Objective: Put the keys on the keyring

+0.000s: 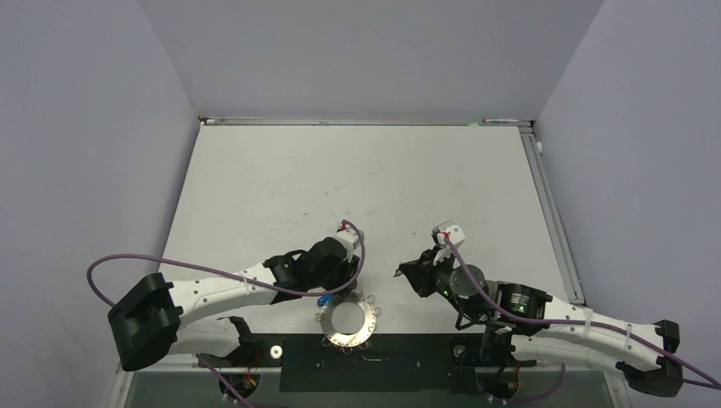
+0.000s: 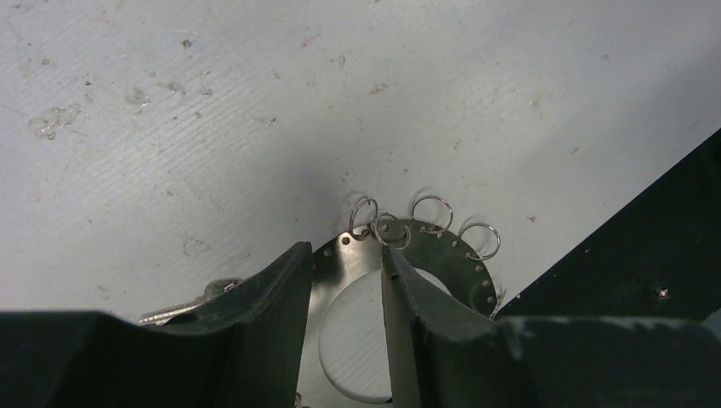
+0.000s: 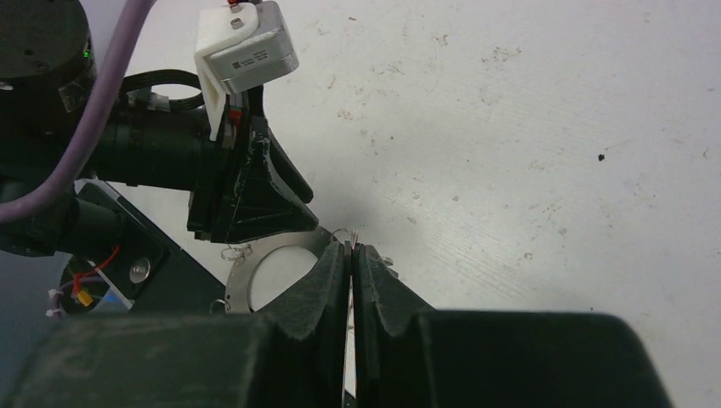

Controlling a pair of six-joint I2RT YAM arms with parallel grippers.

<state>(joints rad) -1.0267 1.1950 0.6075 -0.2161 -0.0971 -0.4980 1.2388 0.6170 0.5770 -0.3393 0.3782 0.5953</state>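
**Left hand**: You have it low over the keyring with its fingers apart, and the gap between them is plain. In its wrist view the two fingers stand either side of a strip of the ring's grey band. The right-side finger is over the wide hole and the left-side finger covers the rim there. You cannot tell from these views whether either pad touches the metal.

**Keyring:** It lies flat on the table, close to the near edge and partly over the black strip between the arm bases. Four wire loops show on its far rim ahead of the fingertips, two of them overlapping.

**Keys:** The blue key lies on the table just beside the ring's left rim, partly under the left hand. In the left wrist view a silver blade lies flat on the table, showing from behind the left-side finger.

**Right hand**: Its fingers are pressed together. A thin pale line runs down the seam between the pads, and you cannot tell whether it is a held piece. Seen from above, this hand sits to the right of the ring and apart from it, tips pointing toward the left hand.
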